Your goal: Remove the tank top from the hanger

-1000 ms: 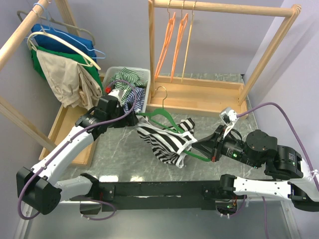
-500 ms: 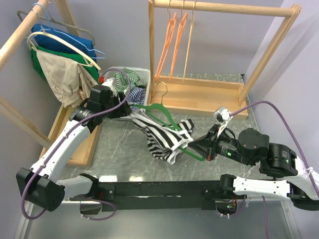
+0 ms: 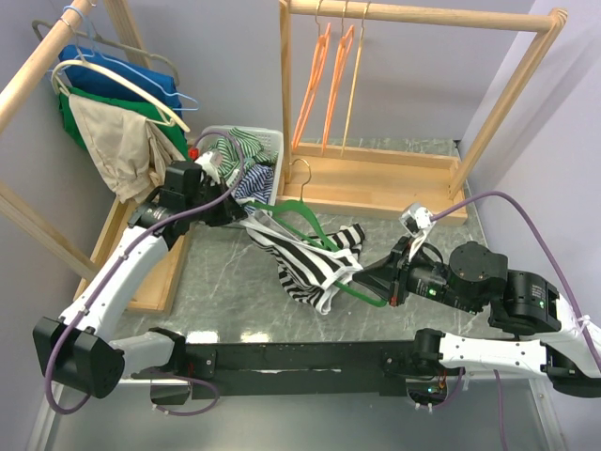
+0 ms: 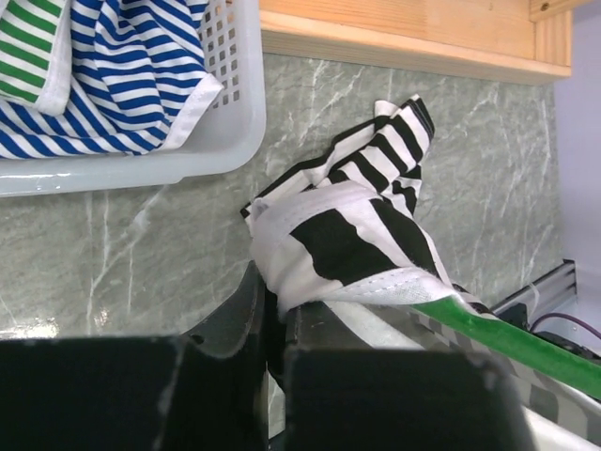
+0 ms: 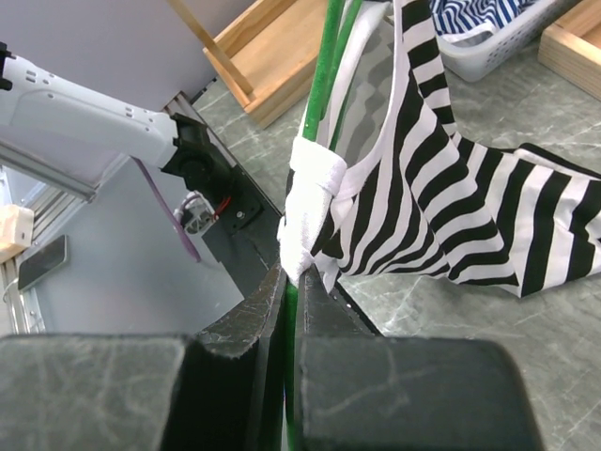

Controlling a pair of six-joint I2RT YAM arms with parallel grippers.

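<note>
From above, the striped black-and-white tank top (image 3: 315,261) hangs over the middle of the table (image 3: 225,291), stretched between the two arms and draped on a green hanger (image 3: 302,218). The left fingers (image 3: 237,210) are pinched together on the upper end of the tank top, just beside the white basket (image 3: 274,143) of striped clothes. The right fingers (image 3: 377,277) are clamped on the lower end of the hanger. Behind them stands a wooden rack (image 3: 413,14) with orange hangers (image 3: 324,70).

The left wrist view shows the left fingers (image 4: 237,318) closed on a white-edged fold of the tank top (image 4: 352,230), with the hanger (image 4: 526,346) running off at lower right. The basket (image 4: 225,141) sits at upper left on the table (image 4: 122,268).

In the right wrist view the right fingers (image 5: 255,308) are shut tight on the hanger (image 5: 324,89), just below a bunched white strap. The tank top (image 5: 423,216) hangs to the right of it, its lower part resting on the table (image 5: 451,329).
</note>
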